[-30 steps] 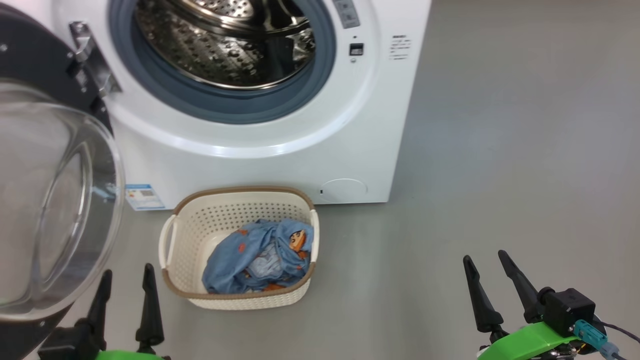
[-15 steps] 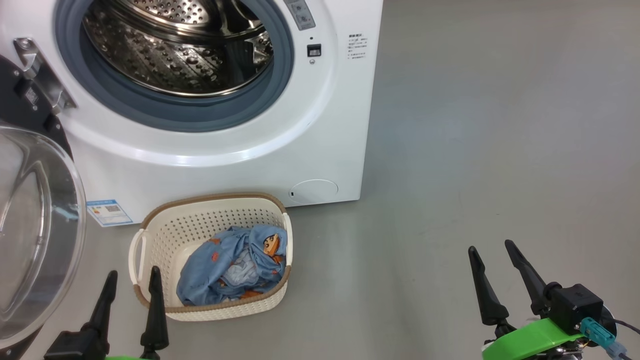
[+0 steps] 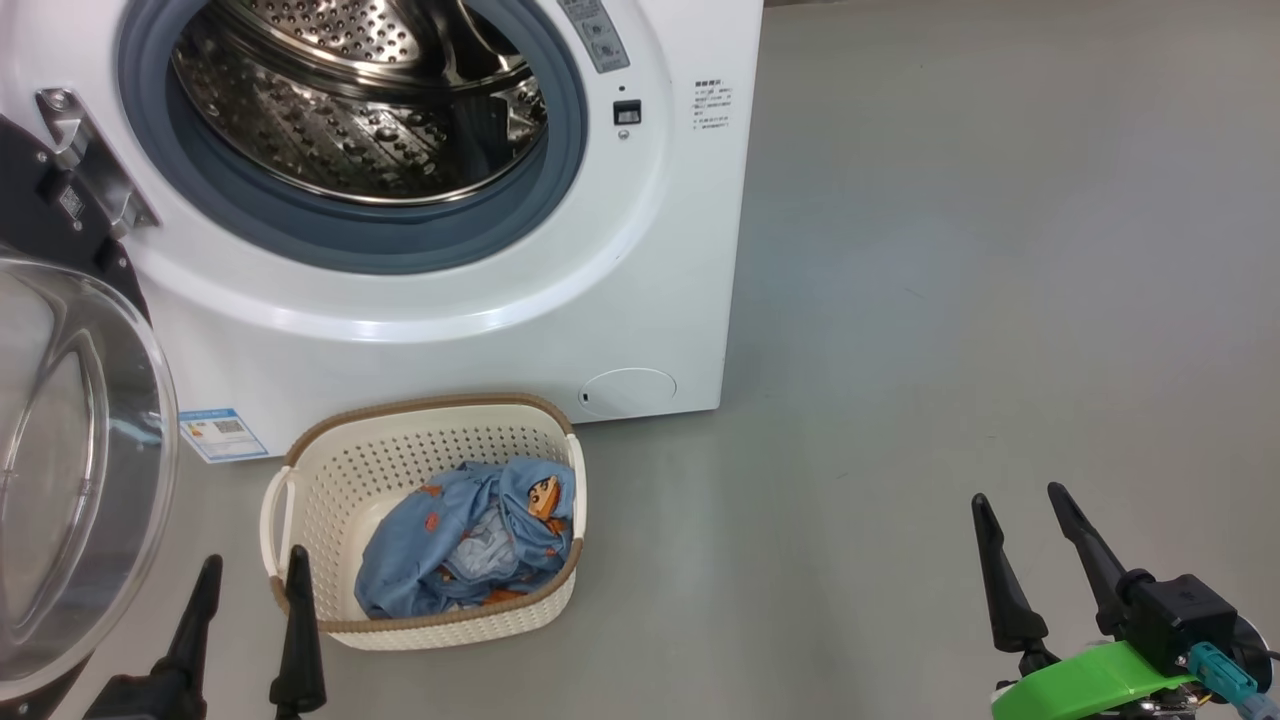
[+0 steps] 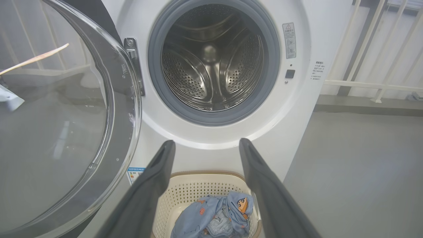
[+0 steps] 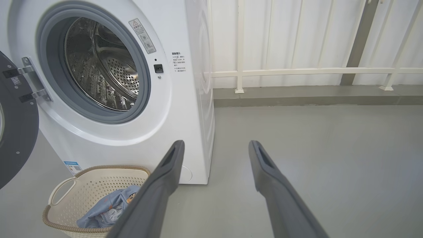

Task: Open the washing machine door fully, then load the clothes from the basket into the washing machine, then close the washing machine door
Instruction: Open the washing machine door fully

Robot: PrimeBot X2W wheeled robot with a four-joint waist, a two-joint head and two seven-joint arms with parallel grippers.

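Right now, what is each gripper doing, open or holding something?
Left gripper: open, holding nothing.
Right gripper: open, holding nothing.

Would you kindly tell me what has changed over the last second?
Both hands shifted slightly and the head camera turned: the whole scene slid left in its view. The big white front-loading washing machine, its open round glass-centred door, the cream perforated plastic basket and the light blue printed clothes inside it stayed put. The left hand and right hand remain open, holding nothing.
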